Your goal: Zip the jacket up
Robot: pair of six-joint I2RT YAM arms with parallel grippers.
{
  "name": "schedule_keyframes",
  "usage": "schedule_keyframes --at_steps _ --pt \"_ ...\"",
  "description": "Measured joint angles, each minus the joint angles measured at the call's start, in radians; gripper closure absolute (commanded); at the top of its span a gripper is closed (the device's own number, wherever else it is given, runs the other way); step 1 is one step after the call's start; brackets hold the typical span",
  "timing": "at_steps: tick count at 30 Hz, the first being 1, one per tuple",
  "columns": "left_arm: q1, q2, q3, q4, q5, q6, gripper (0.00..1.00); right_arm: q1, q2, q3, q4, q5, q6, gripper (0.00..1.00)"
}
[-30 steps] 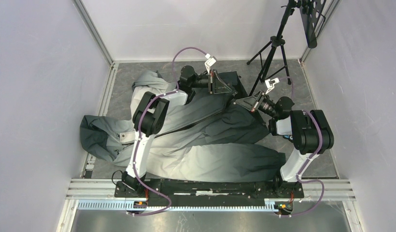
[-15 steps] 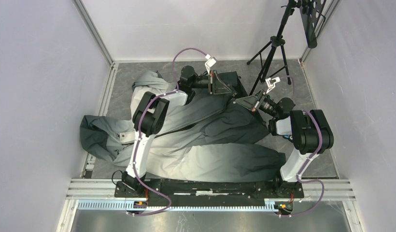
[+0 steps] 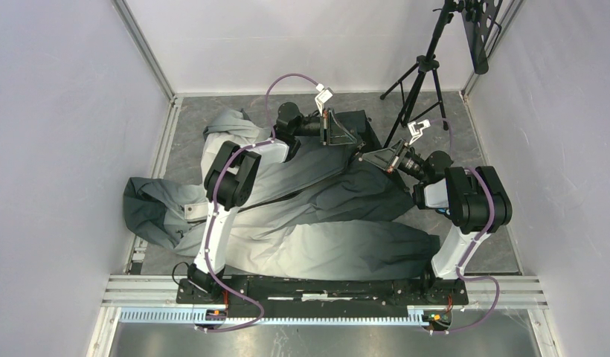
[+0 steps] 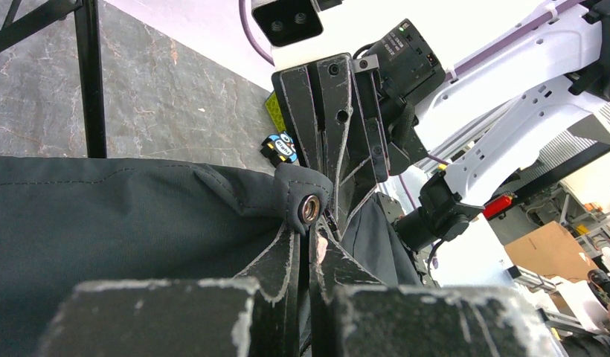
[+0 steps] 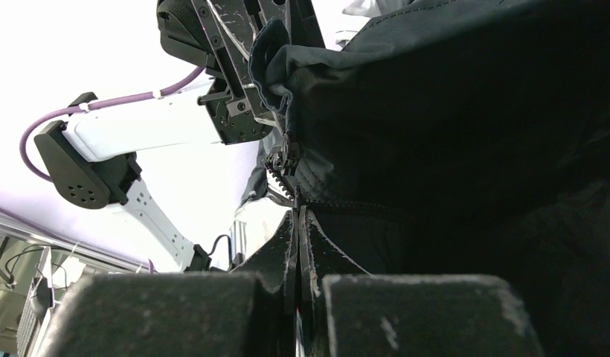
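The jacket (image 3: 309, 223) lies spread across the table, light grey at the left and shading to charcoal at the far right. My left gripper (image 3: 355, 141) is at its dark far corner. In the left wrist view it (image 4: 311, 230) is shut on a fold of dark fabric with a metal snap (image 4: 311, 208). My right gripper (image 3: 367, 157) meets it from the right. In the right wrist view it (image 5: 297, 216) is shut on the jacket's edge just below the zipper teeth (image 5: 283, 167). The rest of the zipper shows as a long dark line across the jacket.
A black tripod (image 3: 425, 74) stands at the far right, and one of its legs (image 4: 90, 74) is close behind the jacket corner. White walls enclose the table on three sides. A metal rail (image 3: 324, 286) runs along the near edge.
My right gripper has shifted slightly left toward my left gripper. The jacket and left arm have hardly moved.
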Motion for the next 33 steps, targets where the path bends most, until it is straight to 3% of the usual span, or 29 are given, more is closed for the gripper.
schedule_keyframes --at_steps 33 --pt "0.000 0.000 -0.006 -0.044 0.005 0.002 0.98 -0.008 0.000 0.000 0.007 0.000 0.029 1.00"
